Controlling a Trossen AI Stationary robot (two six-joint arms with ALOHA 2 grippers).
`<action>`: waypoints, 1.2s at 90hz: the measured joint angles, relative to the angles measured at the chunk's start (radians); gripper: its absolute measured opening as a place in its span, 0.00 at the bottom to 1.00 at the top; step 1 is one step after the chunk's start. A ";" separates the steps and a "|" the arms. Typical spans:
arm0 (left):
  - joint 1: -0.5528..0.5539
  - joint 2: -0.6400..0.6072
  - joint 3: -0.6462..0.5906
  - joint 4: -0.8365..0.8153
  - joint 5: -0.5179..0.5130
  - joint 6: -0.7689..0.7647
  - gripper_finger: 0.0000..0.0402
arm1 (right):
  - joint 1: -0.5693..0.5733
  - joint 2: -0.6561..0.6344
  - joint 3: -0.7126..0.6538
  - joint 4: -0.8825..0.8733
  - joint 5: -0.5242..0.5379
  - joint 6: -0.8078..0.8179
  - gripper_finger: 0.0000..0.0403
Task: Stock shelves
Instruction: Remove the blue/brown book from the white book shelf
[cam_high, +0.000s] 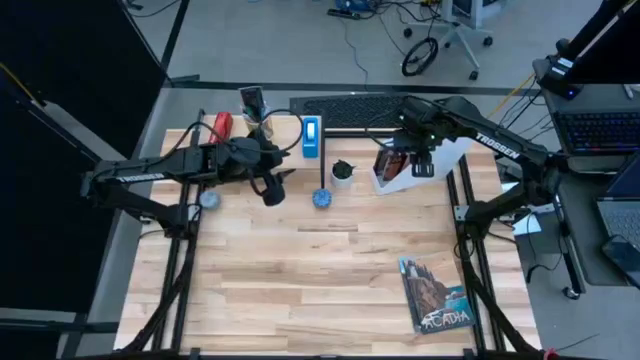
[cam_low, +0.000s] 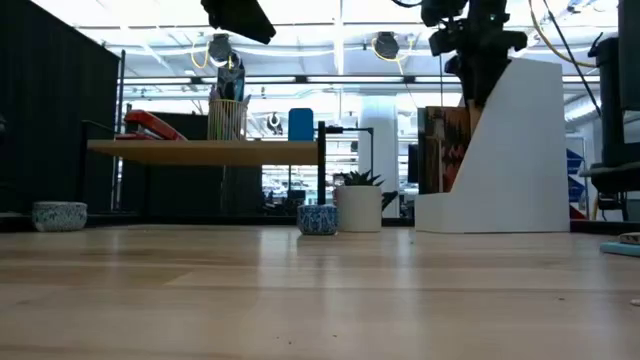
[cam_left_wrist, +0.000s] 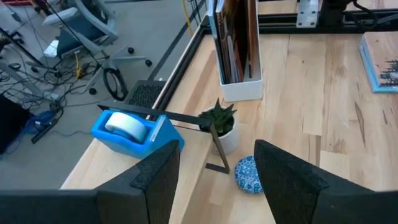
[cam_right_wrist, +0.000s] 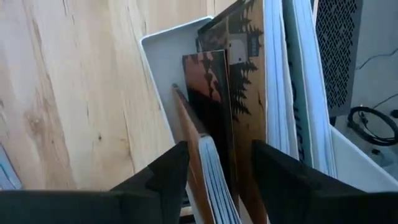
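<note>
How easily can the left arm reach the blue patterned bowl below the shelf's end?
Probably yes: the left gripper, fingers open, hangs above the small bowl; only the shelf's black leg and the white plant pot stand beside it.

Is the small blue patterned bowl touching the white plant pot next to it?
Apart. The low view shows the blue patterned bowl overlapping the white plant pot, but the high view shows bare tabletop between bowl and pot.

White file holder (cam_low: 520, 150); books inside (cam_right_wrist: 233, 93) brown-orange with dark tree silhouettes, white page edges. Light-wood shelf (cam_low: 200, 151) on black legs. Blue tape dispenser (cam_left_wrist: 134, 132), white roll. Red stapler (cam_low: 150, 126). Yellow wire pencil cup (cam_low: 227, 118). Blue-and-white patterned bowls (cam_low: 317, 219), (cam_low: 59, 215). White pot (cam_low: 358, 208), green plant. Teal-and-brown book (cam_high: 433, 294) on pale wood tabletop (cam_high: 320, 280).
</note>
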 joint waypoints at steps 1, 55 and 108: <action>0.000 0.000 0.000 0.000 0.000 0.000 0.48 | 0.000 0.000 0.000 0.000 -0.003 0.002 0.39; 0.000 0.000 0.000 0.000 0.000 0.000 0.48 | 0.000 0.000 0.000 -0.011 -0.041 0.008 0.02; 0.000 0.000 0.000 0.000 0.000 -0.004 0.48 | 0.000 0.075 0.000 -0.032 -0.034 0.041 0.16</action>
